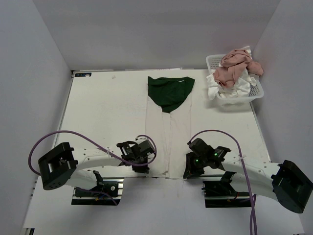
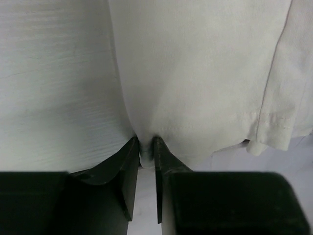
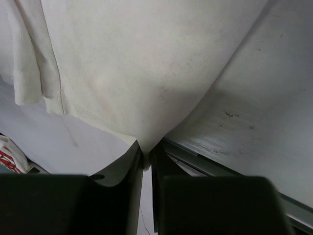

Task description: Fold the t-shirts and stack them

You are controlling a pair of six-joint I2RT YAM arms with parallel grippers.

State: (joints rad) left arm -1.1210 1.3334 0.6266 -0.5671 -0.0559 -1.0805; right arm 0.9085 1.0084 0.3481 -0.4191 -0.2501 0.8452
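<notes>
A white t-shirt with dark green sleeves [image 1: 168,132] lies lengthwise down the middle of the table, folded narrow, its green sleeves [image 1: 170,90] overlapped at the far end. My left gripper [image 1: 149,155] is shut on the shirt's near left hem corner; the cloth [image 2: 195,88] is pinched between its fingers [image 2: 128,161]. My right gripper [image 1: 188,169] is shut on the near right hem corner at the table's front edge; the cloth [image 3: 137,73] rises from its fingers [image 3: 132,166]. Pink and white t-shirts [image 1: 234,68] are heaped in the basket.
A white latticed basket [image 1: 257,93] stands at the far right corner of the table. The table's metal front edge [image 3: 220,169] runs just beside my right gripper. Grey walls enclose the table on three sides.
</notes>
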